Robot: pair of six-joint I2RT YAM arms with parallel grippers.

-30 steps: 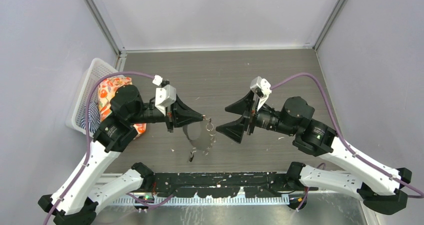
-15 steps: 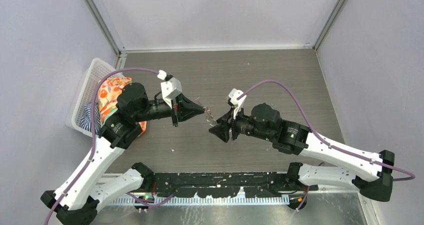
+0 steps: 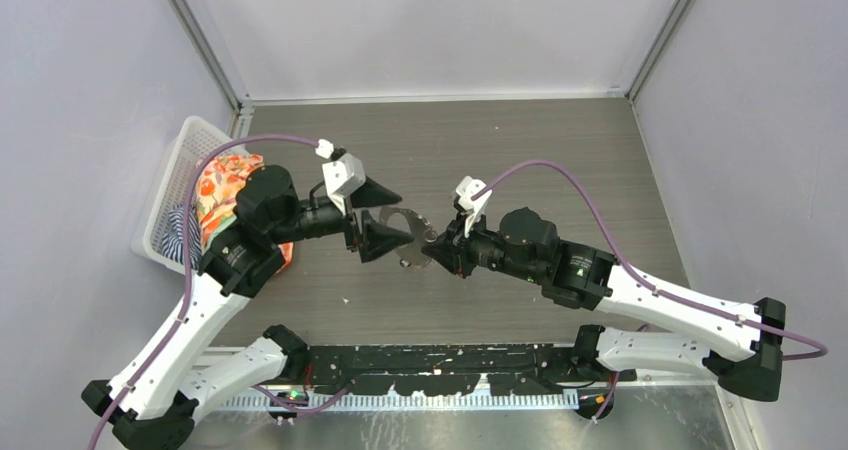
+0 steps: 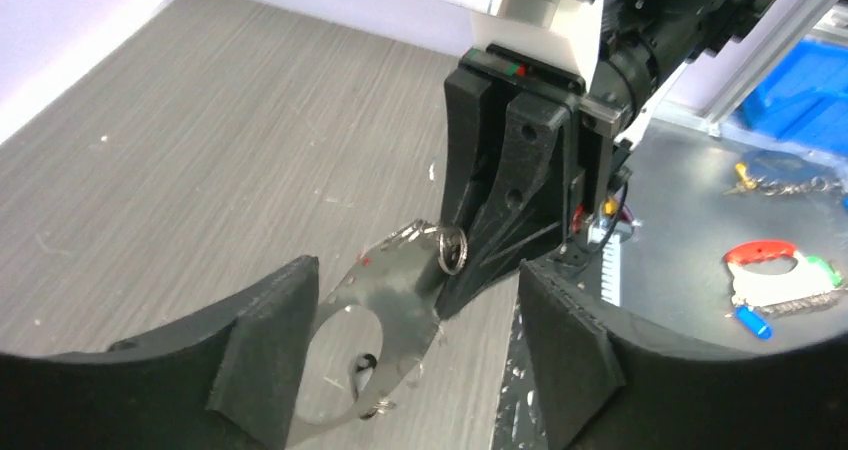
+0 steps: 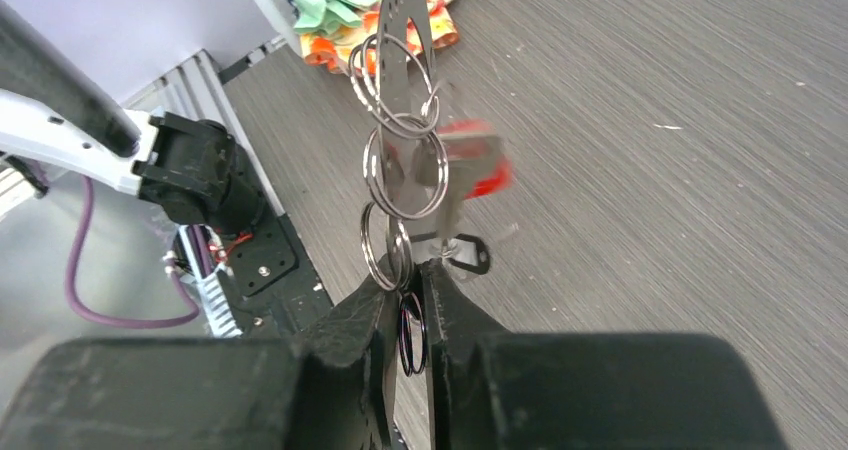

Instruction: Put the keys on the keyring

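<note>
Above the middle of the table (image 3: 520,150), between my two arms, the keyring (image 4: 388,286) is held in the air. My right claw (image 5: 405,290) is pinched almost shut on one of its small split rings. My left claw (image 3: 398,217) stands open around the plate, gripping nothing. With only that thin-ring pinch, the keyring could swivel or drop. It is a flat silver plate with a round hole, fringed with rings. The red-headed key (image 5: 478,165) shows blurred beside them.

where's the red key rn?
Right wrist view, centre: the red key hangs blurred off the small rings of the keyring, on their right side, just above the pinched tips of the right gripper.
</note>
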